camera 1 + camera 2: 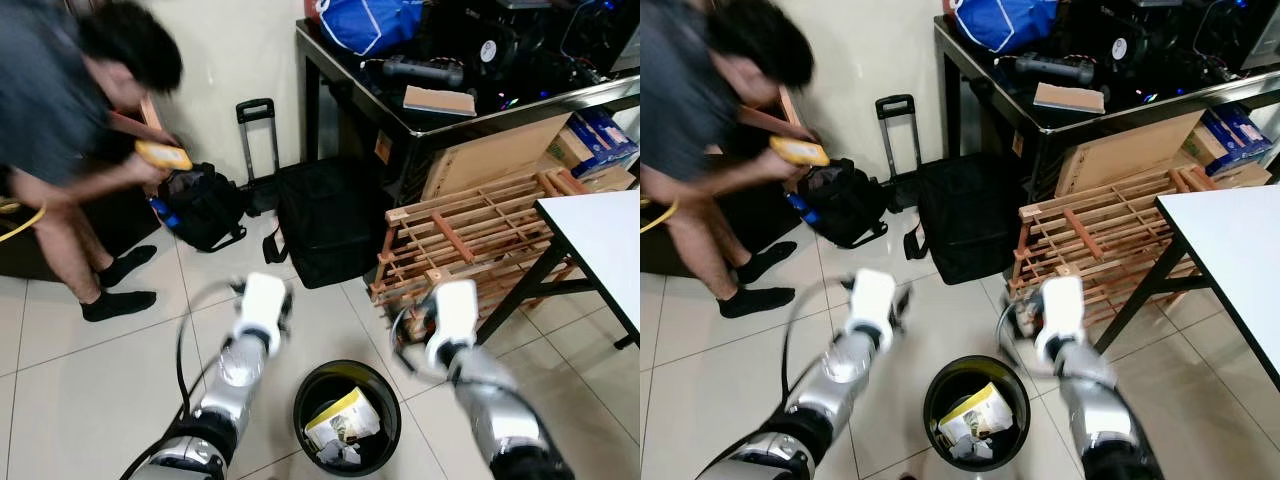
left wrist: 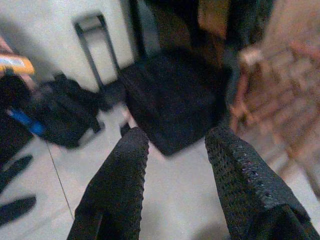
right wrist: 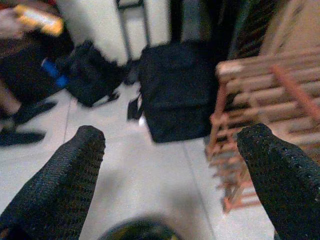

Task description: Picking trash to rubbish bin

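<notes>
A round black rubbish bin (image 1: 302,398) stands on the tiled floor just in front of me, between my two arms. Inside it lies a yellow-and-white packet (image 1: 340,414) among other crumpled trash. My left arm (image 1: 240,360) reaches forward to the bin's left, and its gripper (image 2: 175,137) is open with nothing between the fingers. To the bin's right, my right gripper (image 3: 172,132) is held wide open and empty above the floor. The bin's rim (image 3: 140,231) shows under it.
A person (image 1: 70,110) bends over at the left, holding a yellow object (image 1: 163,154) above a black backpack (image 1: 200,205). A black bag (image 1: 325,220) and a wooden crate (image 1: 480,235) stand ahead. A white table (image 1: 600,240) is at the right, a cluttered dark table (image 1: 420,125) behind.
</notes>
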You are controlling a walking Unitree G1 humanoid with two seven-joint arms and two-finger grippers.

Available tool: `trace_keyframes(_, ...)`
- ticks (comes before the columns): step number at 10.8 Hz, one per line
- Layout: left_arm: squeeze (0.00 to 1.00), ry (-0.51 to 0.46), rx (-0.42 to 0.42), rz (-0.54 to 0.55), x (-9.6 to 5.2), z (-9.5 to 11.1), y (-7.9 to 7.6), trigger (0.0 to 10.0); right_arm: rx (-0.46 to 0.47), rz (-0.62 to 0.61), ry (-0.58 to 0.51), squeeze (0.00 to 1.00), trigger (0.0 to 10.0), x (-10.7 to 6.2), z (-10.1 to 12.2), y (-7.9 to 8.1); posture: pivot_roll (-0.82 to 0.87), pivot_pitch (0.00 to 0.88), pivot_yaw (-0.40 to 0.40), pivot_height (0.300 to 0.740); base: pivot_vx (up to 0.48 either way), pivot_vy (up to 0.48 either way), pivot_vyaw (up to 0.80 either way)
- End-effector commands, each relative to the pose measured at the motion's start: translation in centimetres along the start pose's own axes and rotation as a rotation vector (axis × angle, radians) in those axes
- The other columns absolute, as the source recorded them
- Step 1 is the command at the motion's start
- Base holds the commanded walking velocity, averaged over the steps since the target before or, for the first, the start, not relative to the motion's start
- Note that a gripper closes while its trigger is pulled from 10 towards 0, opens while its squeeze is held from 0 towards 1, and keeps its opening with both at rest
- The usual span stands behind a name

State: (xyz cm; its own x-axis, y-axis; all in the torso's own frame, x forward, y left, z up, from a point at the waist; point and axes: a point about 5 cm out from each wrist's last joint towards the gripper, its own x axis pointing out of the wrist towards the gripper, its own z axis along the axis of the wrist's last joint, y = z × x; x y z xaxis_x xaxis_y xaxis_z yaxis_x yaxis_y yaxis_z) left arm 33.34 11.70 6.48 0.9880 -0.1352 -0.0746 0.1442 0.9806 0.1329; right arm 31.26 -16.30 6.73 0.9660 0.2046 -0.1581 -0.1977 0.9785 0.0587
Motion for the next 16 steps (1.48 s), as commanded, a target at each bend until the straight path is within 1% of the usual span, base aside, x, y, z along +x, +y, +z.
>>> trace_keyframes(1,0.00,-0.085,-0.021,0.043,0.4,1.6,0.5,10.0,0.015,-0.051,-0.061,0.00,10.0,0.0,1.1,-0.7,-0.10,0.127,0.062,0.740,0.000,0.000,0.00)
trace_keyframes(2,0.00,-0.138,-0.028,0.059,0.6,2.6,0.9,10.0,0.022,-0.071,-0.101,0.00,10.0,0.1,1.9,-0.8,-0.10,0.122,0.064,0.740,0.000,0.000,0.00)
trace_keyframes(4,0.00,-0.255,-0.008,0.080,0.6,5.0,1.6,10.0,0.013,-0.115,-0.213,0.00,10.0,0.2,4.4,-1.0,-0.10,0.110,0.069,0.740,0.000,0.000,0.00)
trace_keyframes(5,0.00,-0.300,0.001,0.087,0.5,6.0,1.9,10.0,0.011,-0.119,-0.239,0.00,10.0,0.3,5.0,-0.8,-0.09,0.092,0.073,0.740,0.000,0.000,0.00)
trace_keyframes(6,0.00,-0.327,0.020,0.092,0.4,6.5,2.0,10.0,0.002,-0.122,-0.253,0.00,10.0,0.2,5.3,-0.6,-0.09,0.081,0.076,0.740,0.000,0.000,0.00)
trace_keyframes(7,0.00,-0.351,0.029,0.112,0.0,7.0,2.5,10.0,0.005,-0.147,-0.286,0.00,10.0,-0.1,5.9,-0.7,-0.09,0.071,0.081,0.740,0.000,0.000,0.00)
trace_keyframes(8,0.00,-0.362,0.025,0.145,-0.3,7.3,3.2,10.0,0.003,-0.202,-0.312,0.00,10.0,-0.3,6.6,-1.3,-0.09,0.063,0.084,0.740,0.000,0.000,0.00)
trace_keyframes(9,0.00,-0.364,0.024,0.163,-0.4,7.4,3.7,10.0,0.006,-0.224,-0.324,0.00,10.0,-0.5,6.8,-1.6,-0.09,0.050,0.090,0.740,0.000,0.000,0.00)
trace_keyframes(11,0.00,-0.359,0.025,0.190,-1.0,7.4,4.6,10.0,0.010,-0.261,-0.323,0.00,10.0,-1.2,6.5,-2.1,-0.08,0.028,0.088,0.740,0.000,0.000,0.00)
trace_keyframes(13,0.00,-0.335,-0.001,0.206,-1.4,6.7,4.7,10.0,0.002,-0.285,-0.312,0.00,10.0,-1.5,6.2,-2.4,-0.09,0.004,0.084,0.740,0.000,0.000,0.00)
trace_keyframes(16,0.00,-0.314,-0.008,0.194,-1.6,6.3,4.0,10.0,0.010,-0.269,-0.287,0.00,10.0,-1.4,5.5,-1.7,-0.09,0.000,0.075,0.740,0.000,0.000,0.00)
